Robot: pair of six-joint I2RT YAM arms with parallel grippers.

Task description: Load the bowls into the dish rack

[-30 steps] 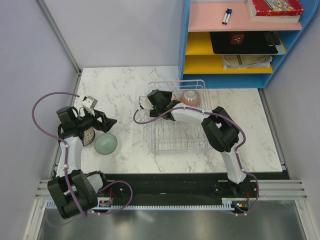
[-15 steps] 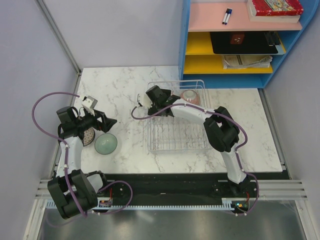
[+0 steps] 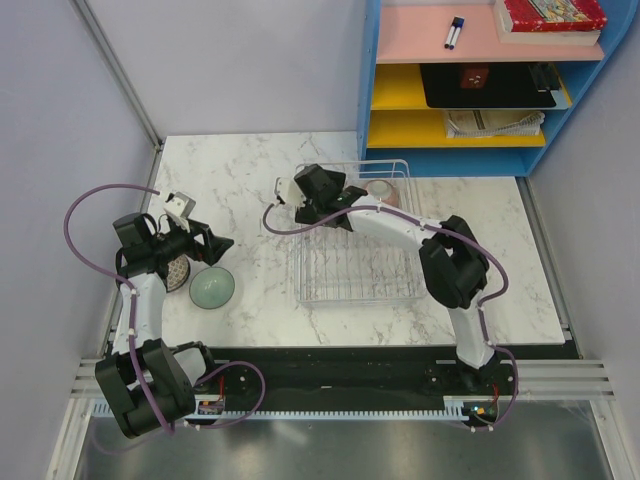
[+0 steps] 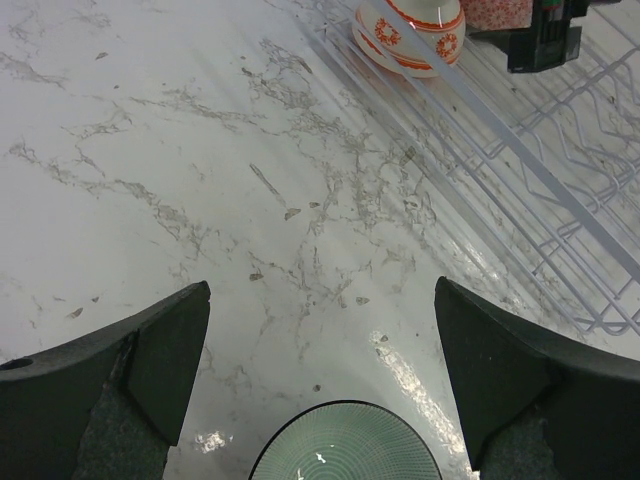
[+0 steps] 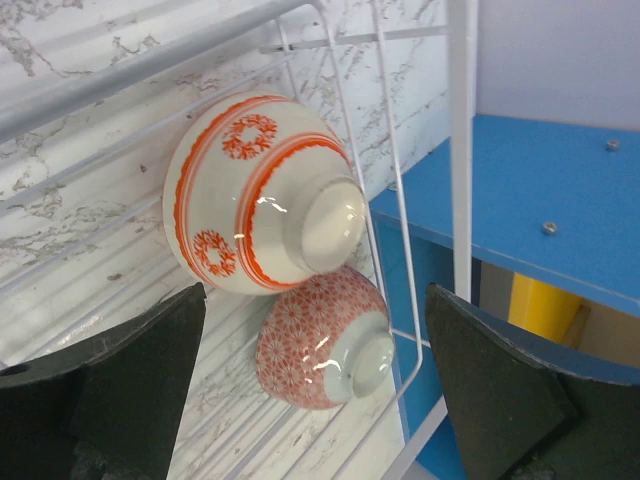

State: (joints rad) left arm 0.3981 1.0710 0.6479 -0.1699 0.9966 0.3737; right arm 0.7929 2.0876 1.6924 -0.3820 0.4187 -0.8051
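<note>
The right wrist camera shows two glossy ceramic bowls on their sides in the thin-wire dish rack [image 3: 355,275], just ahead of the right gripper [image 5: 315,300]: an orange-banded white bowl [image 5: 260,190] and a red-patterned bowl [image 5: 320,350]. Overhead, only the red one peeks out. That gripper, spread wide and empty, has risen a little at the rack's far-left corner. The left gripper [image 4: 322,290], equally wide and empty, hangs near the ribbed pale green bowl [image 4: 345,445] on the marble counter [image 4: 150,150].

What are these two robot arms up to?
They are loading bowls into a dish rack. An orange-banded bowl and a red bowl already sit in its far corner, where the right gripper hovers open and empty. The left gripper hangs open near a green bowl on the table.
</note>
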